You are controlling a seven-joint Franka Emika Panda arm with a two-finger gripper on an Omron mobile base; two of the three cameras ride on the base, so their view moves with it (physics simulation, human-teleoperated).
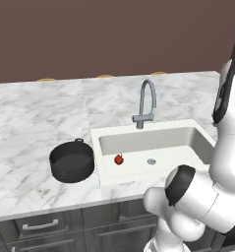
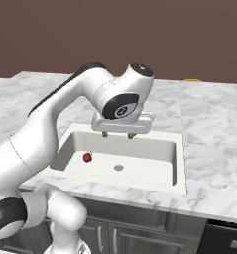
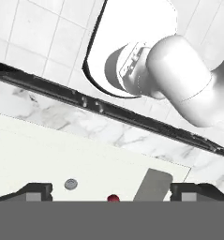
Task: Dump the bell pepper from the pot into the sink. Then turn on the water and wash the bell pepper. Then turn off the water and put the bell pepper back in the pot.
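Observation:
The small red bell pepper lies on the floor of the white sink, left of the round drain. The black pot stands upright on the marble counter just left of the sink, and its dark inside looks empty. My gripper hangs above the sink, pointing down, open with nothing between its fingers. The bell pepper sits below it and to its left. In the hand view the bell pepper shows low between the widely spread fingertips, with the drain beside it.
A grey curved faucet rises behind the sink at its back rim. Grey-veined marble counter stretches left and right. Dark cabinet drawers run under the counter's front edge. A brown wall backs the counter.

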